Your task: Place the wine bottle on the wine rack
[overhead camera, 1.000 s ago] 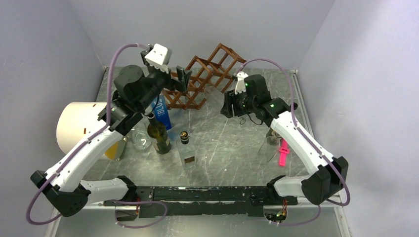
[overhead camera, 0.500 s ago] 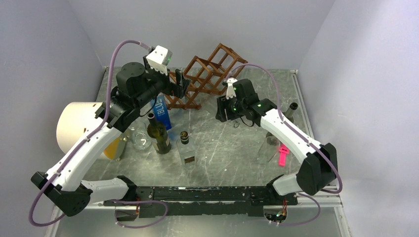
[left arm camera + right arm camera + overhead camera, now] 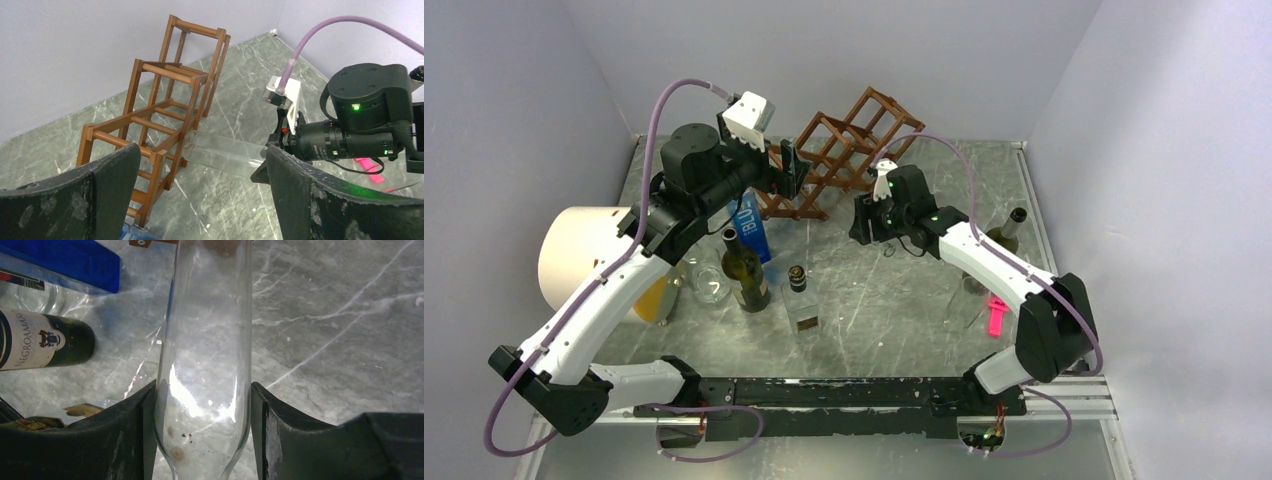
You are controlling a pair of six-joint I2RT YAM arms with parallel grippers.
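The wine rack (image 3: pixel 844 150) is a reddish-brown wooden frame of diamond cells at the back of the table; it also shows in the left wrist view (image 3: pixel 165 115). My right gripper (image 3: pixel 856 222) is shut on a clear glass wine bottle (image 3: pixel 207 340) near its shoulder and holds it level above the table. The bottle's base (image 3: pixel 200 145) points at the rack and reaches the edge of a low cell. My left gripper (image 3: pixel 792 170) is open and empty, just left of the rack, jaws wide apart (image 3: pixel 200 157).
A dark green bottle (image 3: pixel 744 270), a small square clear bottle (image 3: pixel 800 300), a glass jar (image 3: pixel 709 282) and a blue box (image 3: pixel 749 225) stand front left. A white roll (image 3: pixel 574 255) lies far left. A green bottle (image 3: pixel 1004 232), a wine glass (image 3: pixel 969 290) and a pink object (image 3: pixel 997 315) are at right.
My right arm has moved slightly left and lower, carrying the clear bottle with it. My left gripper has shifted slightly and stays open.
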